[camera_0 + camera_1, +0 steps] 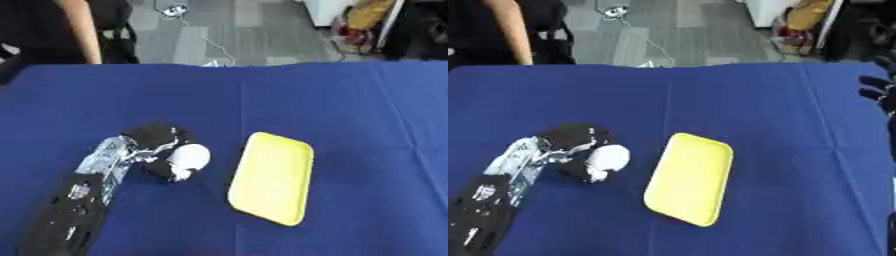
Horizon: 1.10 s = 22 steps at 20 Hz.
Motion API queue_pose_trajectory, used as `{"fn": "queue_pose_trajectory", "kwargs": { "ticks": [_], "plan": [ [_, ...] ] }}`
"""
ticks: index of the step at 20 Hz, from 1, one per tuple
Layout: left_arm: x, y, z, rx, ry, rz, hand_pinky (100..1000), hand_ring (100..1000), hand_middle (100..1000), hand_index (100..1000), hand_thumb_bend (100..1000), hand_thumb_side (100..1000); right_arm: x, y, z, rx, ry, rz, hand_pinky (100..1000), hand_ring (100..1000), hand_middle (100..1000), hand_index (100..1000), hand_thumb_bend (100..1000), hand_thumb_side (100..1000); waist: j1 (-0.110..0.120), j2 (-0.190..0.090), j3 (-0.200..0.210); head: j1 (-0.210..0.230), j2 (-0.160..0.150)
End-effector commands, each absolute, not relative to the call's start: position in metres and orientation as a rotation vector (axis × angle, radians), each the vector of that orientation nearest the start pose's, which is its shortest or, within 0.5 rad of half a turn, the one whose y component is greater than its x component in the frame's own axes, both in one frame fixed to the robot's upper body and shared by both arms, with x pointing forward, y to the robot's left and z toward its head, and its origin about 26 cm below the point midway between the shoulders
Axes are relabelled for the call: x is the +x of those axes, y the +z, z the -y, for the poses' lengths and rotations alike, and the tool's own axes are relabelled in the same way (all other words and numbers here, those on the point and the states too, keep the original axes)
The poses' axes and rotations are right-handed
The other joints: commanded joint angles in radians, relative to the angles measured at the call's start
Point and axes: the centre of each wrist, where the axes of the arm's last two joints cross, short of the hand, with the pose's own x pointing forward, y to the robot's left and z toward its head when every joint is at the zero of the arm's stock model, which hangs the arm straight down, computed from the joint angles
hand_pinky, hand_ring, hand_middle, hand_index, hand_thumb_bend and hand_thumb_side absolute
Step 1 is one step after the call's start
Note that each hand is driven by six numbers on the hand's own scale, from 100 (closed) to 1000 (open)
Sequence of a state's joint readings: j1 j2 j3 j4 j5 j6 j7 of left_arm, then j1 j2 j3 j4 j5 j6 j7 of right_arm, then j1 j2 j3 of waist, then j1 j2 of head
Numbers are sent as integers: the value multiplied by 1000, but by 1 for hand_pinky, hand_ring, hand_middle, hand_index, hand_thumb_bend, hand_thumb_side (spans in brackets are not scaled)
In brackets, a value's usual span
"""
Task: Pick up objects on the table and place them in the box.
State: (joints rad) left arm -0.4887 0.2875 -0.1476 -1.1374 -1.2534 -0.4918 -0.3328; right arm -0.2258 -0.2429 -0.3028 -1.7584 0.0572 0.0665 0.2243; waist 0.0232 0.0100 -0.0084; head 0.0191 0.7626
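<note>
My left hand (156, 141) lies on the blue table, its black fingers curled round a white rounded object (190, 158). Just right of it lies a shallow yellow tray (272, 177), tilted a little in the view, with nothing in it. My left arm comes up from the lower left corner. Of my right hand (878, 91) only dark fingertips show at the right edge of the right eye view, well away from the tray.
The blue cloth-covered table (332, 110) fills most of the view. Beyond its far edge are grey floor, a cable and clutter at the upper right. A person stands at the far left edge, not touching anything.
</note>
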Motion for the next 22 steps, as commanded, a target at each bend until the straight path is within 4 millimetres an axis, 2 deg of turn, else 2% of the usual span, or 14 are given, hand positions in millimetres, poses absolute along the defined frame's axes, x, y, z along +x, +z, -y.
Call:
{"fn": "queue_pose_trajectory", "kwargs": {
  "ticks": [1,5,6,7,8,9,10,11,12,13,14,15,16,22],
  "plan": [
    [399,46,-263,750,-1937,1316,789,875,795,866,459,752,311,144,350,-306,249,1918,803,809,931,1000,100,912,-3,-6,2,-11,1],
    [396,36,-262,786,-1960,1298,754,807,736,820,496,665,311,144,350,-308,246,1919,803,808,931,1000,100,911,-4,-5,3,-13,1],
    [395,33,-262,798,-1960,1294,731,746,689,784,499,585,310,144,350,-308,246,1919,803,809,931,1000,100,911,-4,-4,3,-13,2],
    [394,31,-262,810,-1960,1292,731,746,689,784,499,585,310,144,350,-308,246,1918,803,809,931,1000,100,911,-4,-4,3,-13,2],
    [394,30,-262,825,-1955,1292,684,592,607,716,495,436,310,144,350,-309,246,1918,803,808,931,1000,100,912,-4,-4,4,-13,3],
    [394,28,-262,835,-1950,1293,678,578,598,707,490,416,310,143,350,-309,245,1918,803,808,931,1000,100,911,-4,-4,4,-13,3],
    [393,27,-263,847,-1940,1299,596,437,494,611,450,335,310,143,350,-309,245,1918,803,808,931,1000,100,910,-4,-4,5,-13,2],
    [393,26,-263,855,-1929,1306,629,481,526,643,473,351,310,143,351,-310,244,1918,803,808,931,1000,100,911,-4,-4,5,-13,2],
    [393,26,-263,864,-1914,1315,478,305,404,522,379,284,310,143,351,-310,244,1918,803,808,931,1000,100,910,-5,-4,5,-14,2],
    [393,24,-264,868,-1899,1320,452,283,388,508,353,272,310,143,351,-310,244,1918,803,808,931,1000,100,910,-5,-4,6,-14,2],
    [392,23,-264,870,-1884,1324,345,213,336,465,278,242,310,143,351,-310,243,1918,803,808,931,1000,100,910,-5,-4,6,-14,2],
    [392,22,-265,873,-1873,1326,345,213,336,465,278,242,310,143,351,-310,243,1918,803,808,931,1000,100,910,-5,-4,6,-13,3],
    [392,21,-265,875,-1862,1327,282,176,308,442,218,226,310,143,351,-310,243,1918,803,808,931,1000,100,910,-5,-4,6,-14,2],
    [392,19,-266,865,-1837,1326,273,176,309,445,181,221,310,143,351,-309,245,1917,803,808,931,1000,100,909,-5,-4,7,-13,2]
  ]
}}
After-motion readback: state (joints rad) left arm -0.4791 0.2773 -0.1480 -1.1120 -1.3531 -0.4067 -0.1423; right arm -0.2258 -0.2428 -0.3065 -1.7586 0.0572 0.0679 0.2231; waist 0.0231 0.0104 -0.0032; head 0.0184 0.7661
